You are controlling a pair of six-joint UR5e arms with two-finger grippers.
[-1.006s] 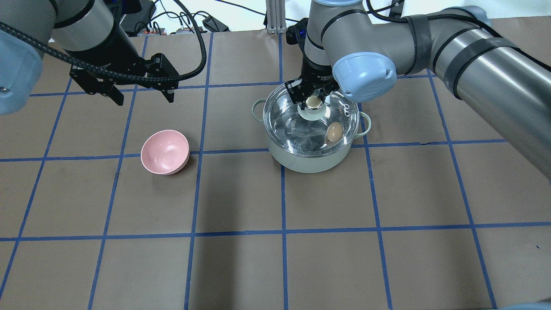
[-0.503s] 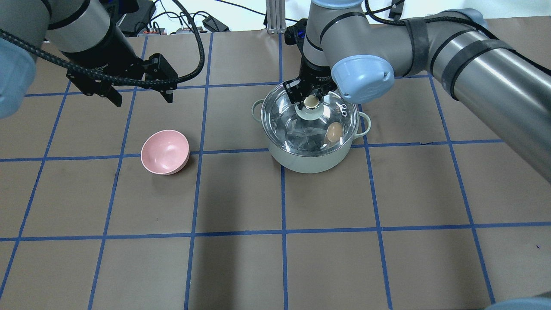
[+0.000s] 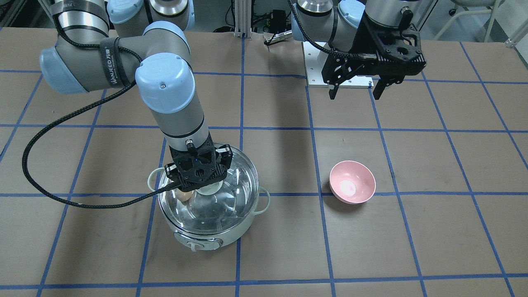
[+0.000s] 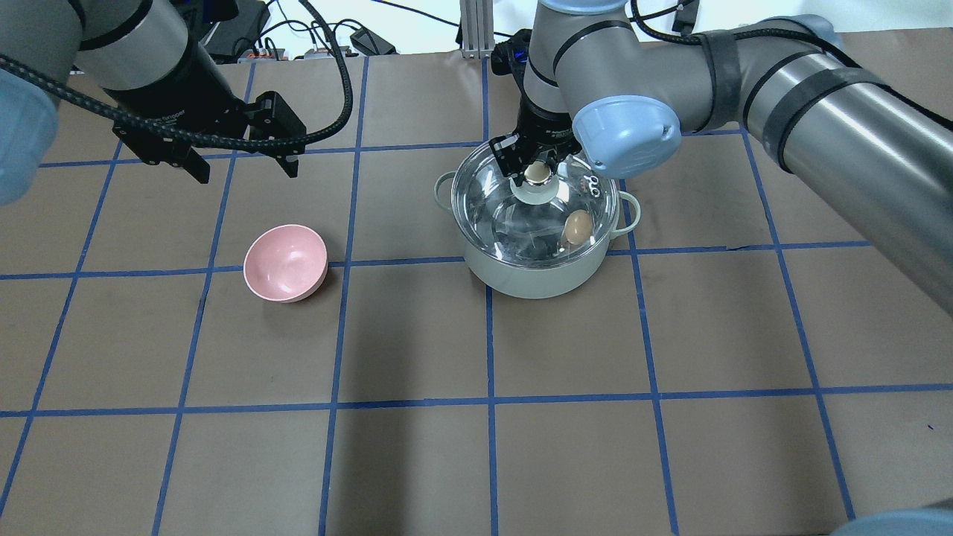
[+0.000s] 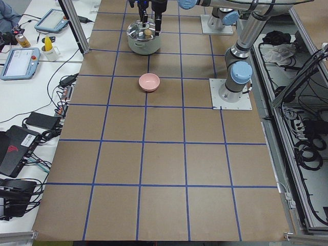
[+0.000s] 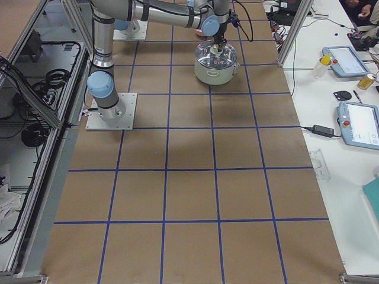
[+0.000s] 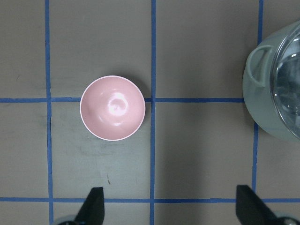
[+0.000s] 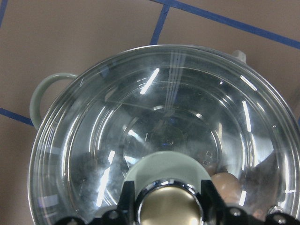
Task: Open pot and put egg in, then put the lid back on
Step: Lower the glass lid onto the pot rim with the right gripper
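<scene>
The pale mint pot (image 4: 532,281) stands right of the table's middle. The clear glass lid (image 4: 499,212) covers its mouth; I cannot tell whether it rests on the rim. My right gripper (image 4: 536,170) is shut on the lid's cream-topped knob (image 8: 168,206). The tan egg (image 4: 578,227) lies inside the pot under the glass, and shows in the right wrist view (image 8: 228,185). My left gripper (image 4: 246,170) is open and empty, held above the table behind the pink bowl. The pot's front knob (image 3: 194,246) faces away from the robot.
A small empty pink bowl (image 4: 285,263) sits left of the pot, and shows in the left wrist view (image 7: 112,108). The pot's loop handles (image 4: 445,186) stick out at both sides. Blue tape lines grid the brown table.
My right gripper has shifted the lid slightly left and back over the pot. My left gripper has drifted slightly left, still open.
</scene>
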